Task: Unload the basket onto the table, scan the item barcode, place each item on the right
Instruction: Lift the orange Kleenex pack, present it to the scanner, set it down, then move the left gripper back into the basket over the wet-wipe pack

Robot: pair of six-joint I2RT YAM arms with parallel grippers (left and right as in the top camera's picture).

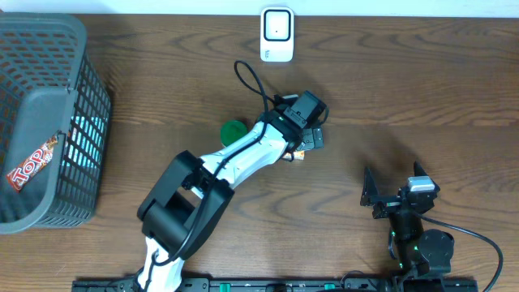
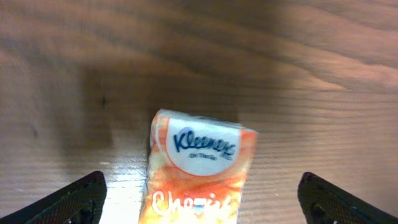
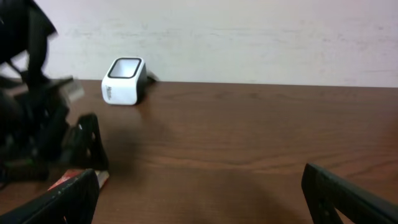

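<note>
White scanner (image 3: 124,81) on wooden table (image 3: 249,140), pale wall (image 3: 261,37) behind, dark arm (image 3: 31,130) in foreground, right claw (image 3: 199,186) spread wide

Overhead: straight down on brown wooden table (image 1: 422,89). Left wrist: close, facing down. Right wrist: low, level, toward pale wall (image 3: 249,37); shares white box-shaped scanner (image 3: 124,81) with overhead.
</note>
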